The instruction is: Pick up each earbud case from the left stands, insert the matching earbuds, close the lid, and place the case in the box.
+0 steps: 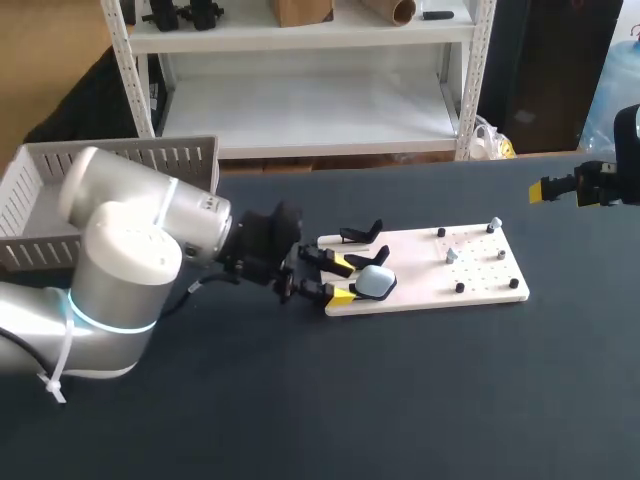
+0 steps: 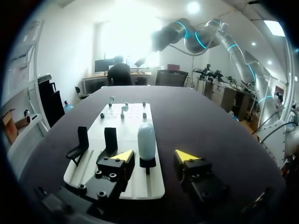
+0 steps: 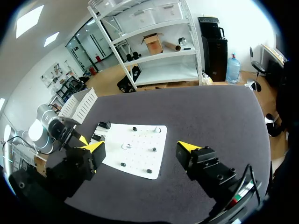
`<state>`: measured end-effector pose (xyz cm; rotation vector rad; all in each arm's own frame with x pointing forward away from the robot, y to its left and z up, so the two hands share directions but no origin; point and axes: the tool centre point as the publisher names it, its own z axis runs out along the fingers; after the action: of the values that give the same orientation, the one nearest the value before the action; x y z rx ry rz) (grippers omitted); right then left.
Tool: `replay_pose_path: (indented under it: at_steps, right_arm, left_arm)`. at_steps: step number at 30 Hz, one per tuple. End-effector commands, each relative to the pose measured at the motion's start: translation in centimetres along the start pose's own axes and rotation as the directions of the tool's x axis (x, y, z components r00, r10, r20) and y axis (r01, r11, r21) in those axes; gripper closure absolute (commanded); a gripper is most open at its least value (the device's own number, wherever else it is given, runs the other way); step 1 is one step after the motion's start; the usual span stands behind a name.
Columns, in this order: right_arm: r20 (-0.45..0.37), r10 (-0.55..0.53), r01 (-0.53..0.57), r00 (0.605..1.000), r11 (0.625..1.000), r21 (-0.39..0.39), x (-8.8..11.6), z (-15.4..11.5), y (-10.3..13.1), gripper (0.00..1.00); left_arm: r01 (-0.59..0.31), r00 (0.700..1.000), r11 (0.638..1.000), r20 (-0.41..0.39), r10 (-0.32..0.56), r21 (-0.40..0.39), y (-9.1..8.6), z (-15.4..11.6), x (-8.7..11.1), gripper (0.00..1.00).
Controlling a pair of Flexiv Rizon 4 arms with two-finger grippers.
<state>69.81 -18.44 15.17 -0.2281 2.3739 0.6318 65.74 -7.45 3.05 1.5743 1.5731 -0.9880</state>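
On the dark, matte table [image 1: 400, 400] lies a flat white board [image 1: 415, 268], rectangular with rounded corners and dotted with small holes. Short black pegs [image 1: 459, 287] stand on its right half, and a few small pale pieces [image 1: 452, 256] sit among them, too small to make out. Angular black stands [image 1: 362, 235] with bent arms rise from the board's left end.

The case [image 1: 375, 283] is a smooth, rounded, pale blue-grey pebble with a slight sheen. It stands upright on a small black stand at the front left corner of the board. The left gripper [image 1: 345, 279] comes in low from the left, its black, blocky fingers ending in yellow wedge tips. The fingers are spread apart, one over the board and one over the bare table just off the board's front edge. In the left wrist view the case [image 2: 146, 140] sits just ahead of the gap between the tips, nearer the finger over the board, and neither tip is seen touching it.

The right gripper [image 3: 141, 146] hangs above the table off the board's right end, well apart from the case, with its fingers spread wide. The box [image 1: 150, 158], a pale plastic basket with slatted walls, sits at the table's back left corner behind the left arm.
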Motion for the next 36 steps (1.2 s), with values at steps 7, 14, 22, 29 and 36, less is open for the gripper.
replay_pose_path:
  at_steps: [7,14,22,29,36]
  right_arm:
    - [-0.001,-0.001,0.001,1.000,1.000,-0.005,0.0,0.1,-0.2,0.00]
    - [-0.001,-0.001,0.001,1.000,1.000,-0.005,0.0,0.1,-0.2,0.00]
    - [-0.001,-0.001,0.001,1.000,1.000,-0.005,0.0,0.1,-0.2,0.00]
    - [-0.001,-0.001,0.001,1.000,1.000,-0.005,0.0,0.1,-0.2,0.00]
    - [-0.001,-0.001,0.001,1.000,1.000,-0.005,0.0,0.1,-0.2,0.00]
  left_arm:
    - [0.004,1.000,1.000,0.007,-0.004,-0.018,0.7,0.9,-0.1,0.51]
    - [0.027,1.000,1.000,0.010,-0.027,-0.003,0.7,1.5,-0.2,0.52]
    - [0.035,0.999,0.999,0.015,-0.035,0.003,0.9,2.1,-0.3,0.53]
    - [0.040,0.999,0.999,0.017,-0.040,0.009,1.1,2.5,-0.5,0.54]
    - [0.045,0.999,0.999,0.015,-0.045,0.010,1.3,2.8,-0.5,0.56]
